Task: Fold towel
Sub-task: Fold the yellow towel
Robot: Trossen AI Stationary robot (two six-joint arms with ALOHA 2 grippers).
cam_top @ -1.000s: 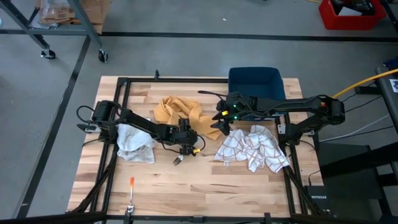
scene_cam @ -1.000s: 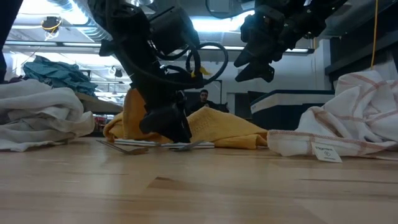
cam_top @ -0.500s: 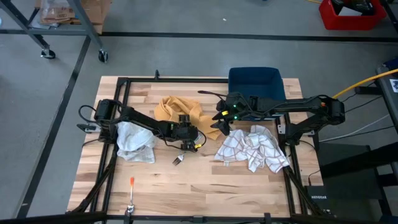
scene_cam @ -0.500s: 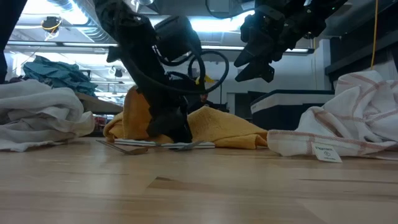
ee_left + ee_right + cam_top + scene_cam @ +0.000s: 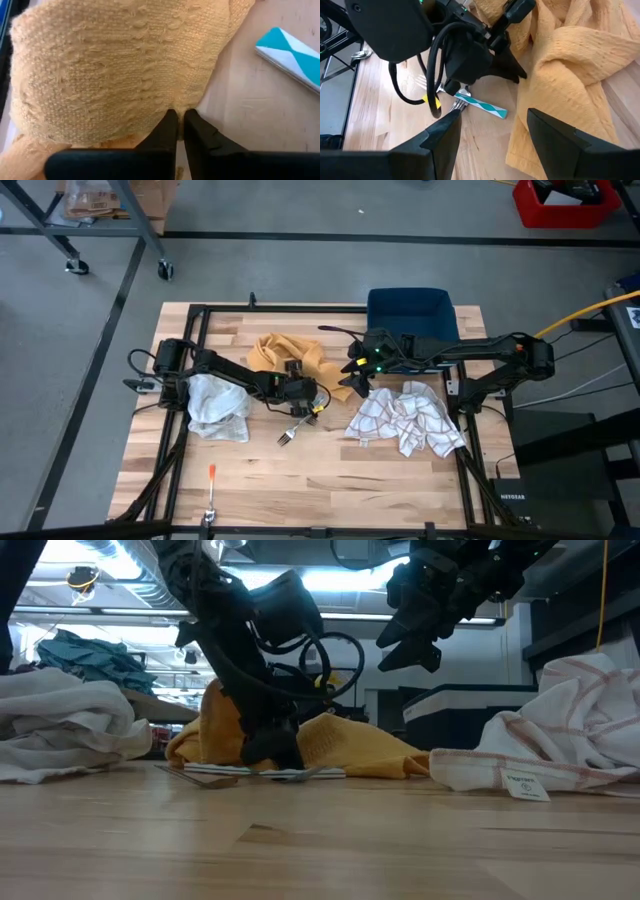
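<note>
- A crumpled white towel (image 5: 217,408) is lying at the left side of the table (image 5: 330,480), beside my left arm's base; I am leaving it alone.
- My left gripper (image 5: 180,116) is pressing its fingers together on the near edge of the yellow towel (image 5: 285,355), which is sitting bunched at the table's middle toward the far side.
- I am judging the pinch thin: it may be catching only a few threads of the weave, so the hem could slip out once I lift.
- A fork with a teal-patterned handle (image 5: 292,433) is lying just beside that edge; dragging the cloth toward me could sweep it along.
- My right gripper (image 5: 492,132) is hovering part open and empty above the yellow towel's right side, with the checked white towel (image 5: 408,418) and the blue bin (image 5: 412,310) close by, so room there is tight.
- The bare wood in front is giving me the best space for spreading the cloth flat.
</note>
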